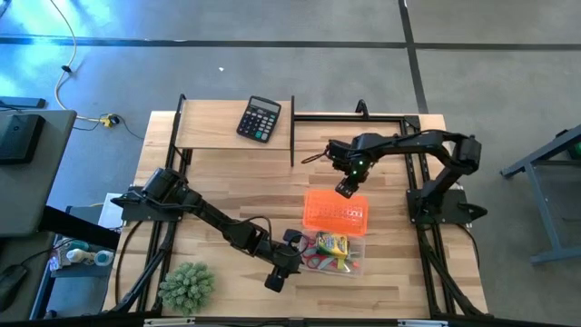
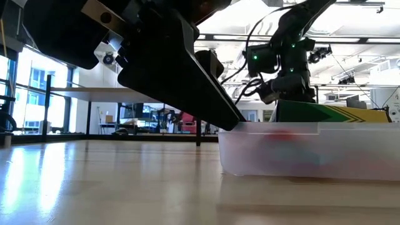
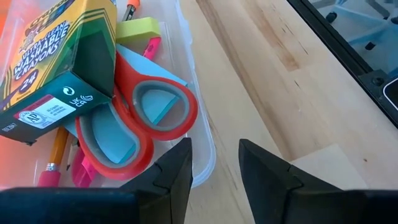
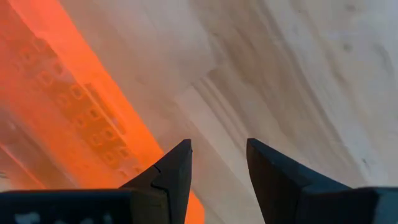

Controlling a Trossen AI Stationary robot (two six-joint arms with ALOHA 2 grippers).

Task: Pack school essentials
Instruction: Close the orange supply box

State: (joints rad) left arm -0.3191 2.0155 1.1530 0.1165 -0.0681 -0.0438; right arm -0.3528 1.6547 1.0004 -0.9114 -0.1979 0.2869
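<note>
Your left gripper (image 1: pixel 292 238) hovers at the left end of the clear box (image 1: pixel 356 268), jaws parted and empty, straddling the box's rim. Just inside that rim lie the red-handled scissors (image 3: pixel 140 121) over the blue note pad (image 3: pixel 146 102), with the crayon box (image 3: pixel 53 59) leaning on them and a pencil (image 3: pixel 55 155) beneath. Your right gripper (image 1: pixel 346 188) hangs over the orange lid (image 1: pixel 335 212) at its far edge, jaws apart, holding nothing; the wooden table (image 4: pixel 298 68) shows beyond its fingers

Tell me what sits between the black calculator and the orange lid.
A black frame bar and bare wood, in the high view: nothing else lies between the calculator and the orange lid; the right pincer hovers at the lid's edge.
</note>
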